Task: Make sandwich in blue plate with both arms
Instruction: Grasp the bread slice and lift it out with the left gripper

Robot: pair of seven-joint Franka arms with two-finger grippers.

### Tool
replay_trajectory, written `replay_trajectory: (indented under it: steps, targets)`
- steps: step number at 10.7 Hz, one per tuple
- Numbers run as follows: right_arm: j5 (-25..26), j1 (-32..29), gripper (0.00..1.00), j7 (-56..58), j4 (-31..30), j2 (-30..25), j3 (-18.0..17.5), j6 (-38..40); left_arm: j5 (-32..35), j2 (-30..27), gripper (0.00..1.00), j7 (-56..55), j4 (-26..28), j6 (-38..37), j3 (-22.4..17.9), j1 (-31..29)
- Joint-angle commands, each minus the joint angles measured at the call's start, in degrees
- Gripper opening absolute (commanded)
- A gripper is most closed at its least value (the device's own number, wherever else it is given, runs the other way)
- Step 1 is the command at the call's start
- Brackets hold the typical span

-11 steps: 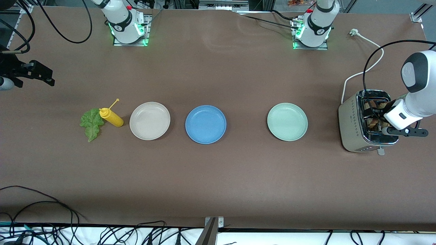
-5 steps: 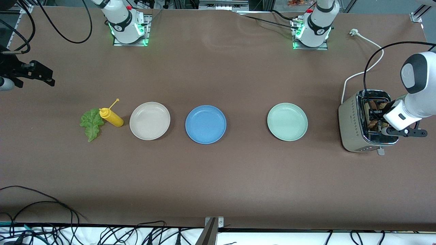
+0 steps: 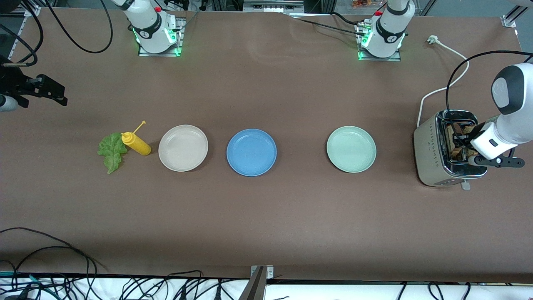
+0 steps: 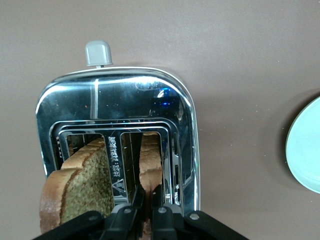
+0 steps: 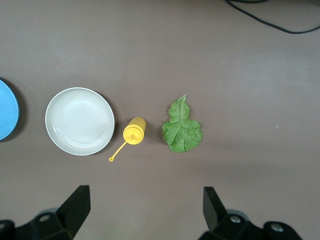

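Note:
The blue plate [image 3: 251, 152] lies bare at mid-table; its edge shows in the right wrist view [image 5: 6, 110]. Two brown toast slices stand in the chrome toaster [image 3: 433, 154] at the left arm's end. My left gripper [image 4: 148, 200] reaches down into one slot and is shut on the thinner-looking slice [image 4: 150, 160]; the other slice [image 4: 82, 180] stands free in the neighbouring slot. In the front view the left gripper [image 3: 461, 151] sits over the toaster top. The lettuce leaf [image 3: 111, 152] lies flat toward the right arm's end. My right gripper [image 5: 146, 192] hangs open above the table there, holding nothing.
A yellow squeeze bottle [image 3: 136, 143] lies beside the lettuce, a small gap apart from it. A cream plate [image 3: 183, 148] sits between the bottle and the blue plate. A mint-green plate [image 3: 351, 149] lies between the blue plate and the toaster. The toaster's white cord [image 3: 441, 89] runs toward the arm bases.
The left gripper's fingers have closed on the toast slice in the toaster slot. The right arm has barely shifted.

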State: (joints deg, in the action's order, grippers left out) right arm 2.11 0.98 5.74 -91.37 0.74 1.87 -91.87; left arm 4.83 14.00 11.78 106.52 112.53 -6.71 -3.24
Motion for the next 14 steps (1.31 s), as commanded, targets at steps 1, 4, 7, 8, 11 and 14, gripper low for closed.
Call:
replay_trajectory:
  steps: [1,4,7,8,11,14]
  targets:
    - [0.00,-0.02,1.00,0.50,1.28,0.40,-0.02,0.99,1.32,-0.11,0.00,0.79,-1.22,0.23,-0.14,0.08]
    - [0.00,-0.02,1.00,0.50,1.28,0.40,-0.02,0.99,1.32,-0.46,0.00,0.61,-3.85,0.15,-0.14,0.25]
    - [0.00,-0.02,1.00,0.50,1.28,0.57,-0.02,0.99,1.06,-1.60,0.00,0.61,-8.15,-1.07,0.03,0.69]
    - [0.00,-0.02,1.00,0.50,1.28,0.57,-0.02,0.99,0.62,-1.87,0.00,0.61,-10.17,-2.82,0.12,0.78]
    - [0.00,-0.02,1.00,0.50,1.28,0.66,-0.02,0.90,0.36,-1.96,0.00,0.78,-15.98,-9.50,0.82,0.96]
    - [0.00,-0.02,1.00,0.50,1.28,0.57,-0.02,1.16,-0.34,-3.10,0.00,0.78,-17.49,-11.54,0.65,2.71]
